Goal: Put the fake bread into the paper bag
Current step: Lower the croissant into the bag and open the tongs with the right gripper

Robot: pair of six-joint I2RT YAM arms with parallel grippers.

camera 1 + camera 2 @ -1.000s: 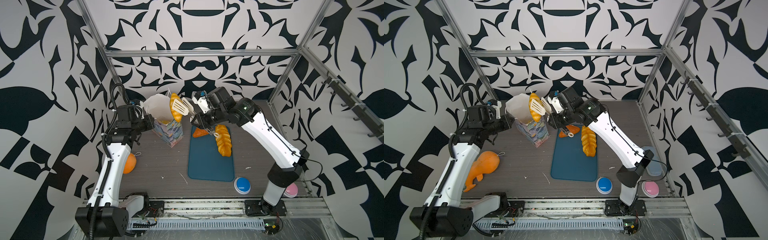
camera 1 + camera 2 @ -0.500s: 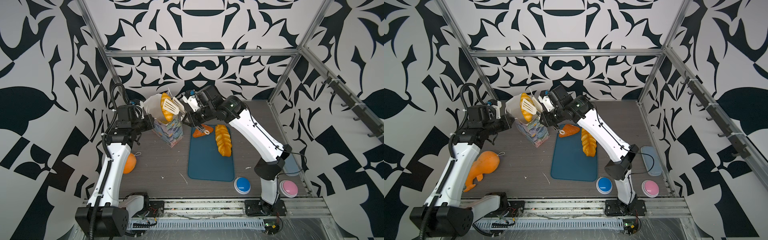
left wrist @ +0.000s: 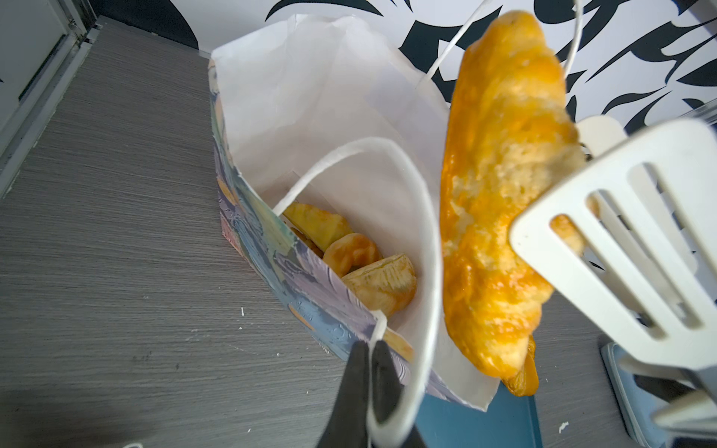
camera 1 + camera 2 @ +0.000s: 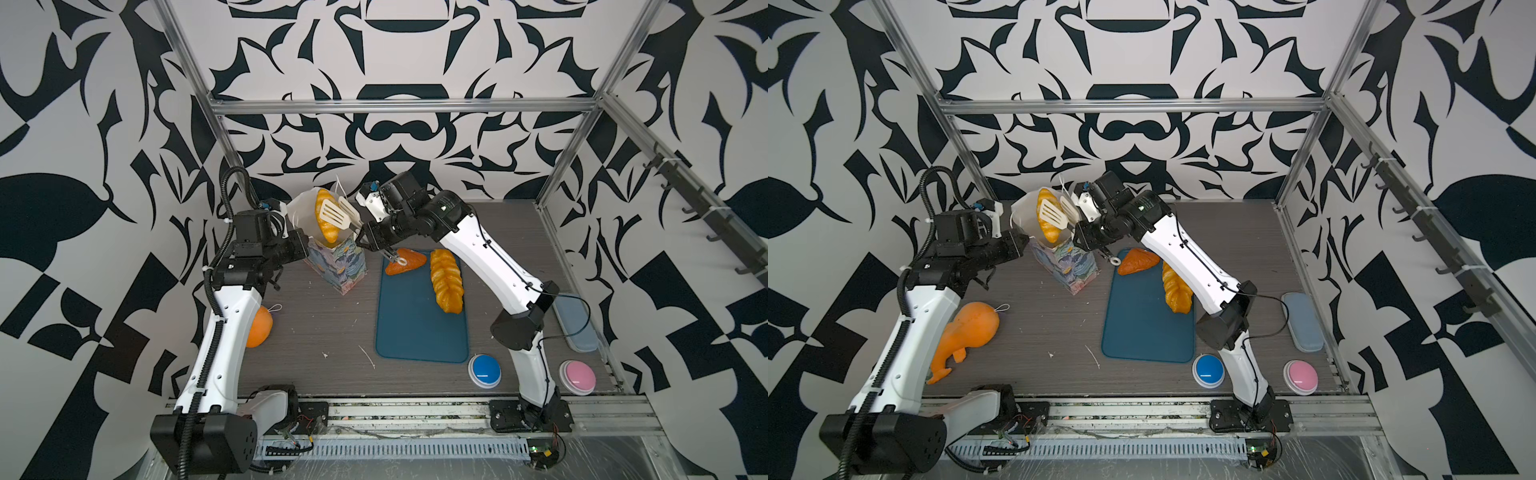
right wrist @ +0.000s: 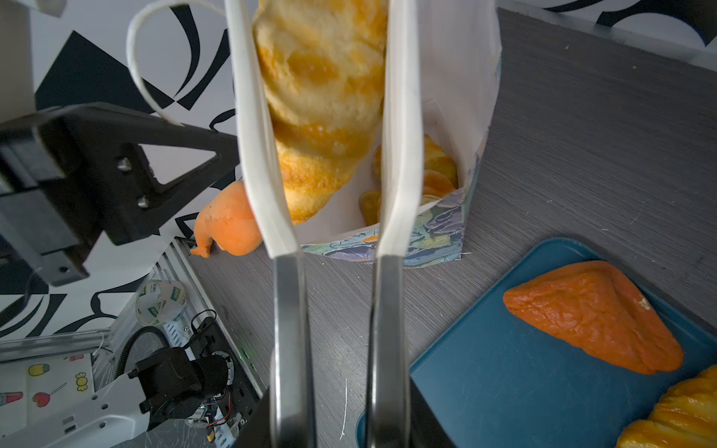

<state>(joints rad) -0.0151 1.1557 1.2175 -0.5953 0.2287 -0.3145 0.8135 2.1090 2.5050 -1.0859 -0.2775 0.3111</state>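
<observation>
The paper bag (image 4: 337, 266) (image 4: 1068, 268) stands left of the blue mat, tilted, with its white mouth open. My left gripper (image 4: 306, 244) (image 3: 368, 347) is shut on its string handle (image 3: 425, 217). My right gripper (image 4: 368, 236) (image 5: 337, 434) is shut on white slotted tongs (image 4: 337, 212) (image 3: 620, 240). The tongs pinch a golden croissant (image 4: 324, 216) (image 3: 500, 194) (image 5: 322, 97), which hangs nose-down in the bag's mouth. Several pastries (image 3: 361, 256) lie at the bag's bottom. A dark orange triangle (image 4: 405, 261) (image 5: 593, 314) and a braided loaf (image 4: 445, 280) lie on the mat.
The blue mat (image 4: 419, 328) lies at the middle right. An orange gourd-shaped toy (image 4: 967, 332) with a string loop sits by the left arm. A blue button (image 4: 484, 371), a pink button (image 4: 577, 376) and a grey-blue lid (image 4: 575, 324) sit at the front right.
My right arm has carried the tongs and croissant leftward, from beside the bag to inside its open mouth. The left gripper and the bag have stayed put.
</observation>
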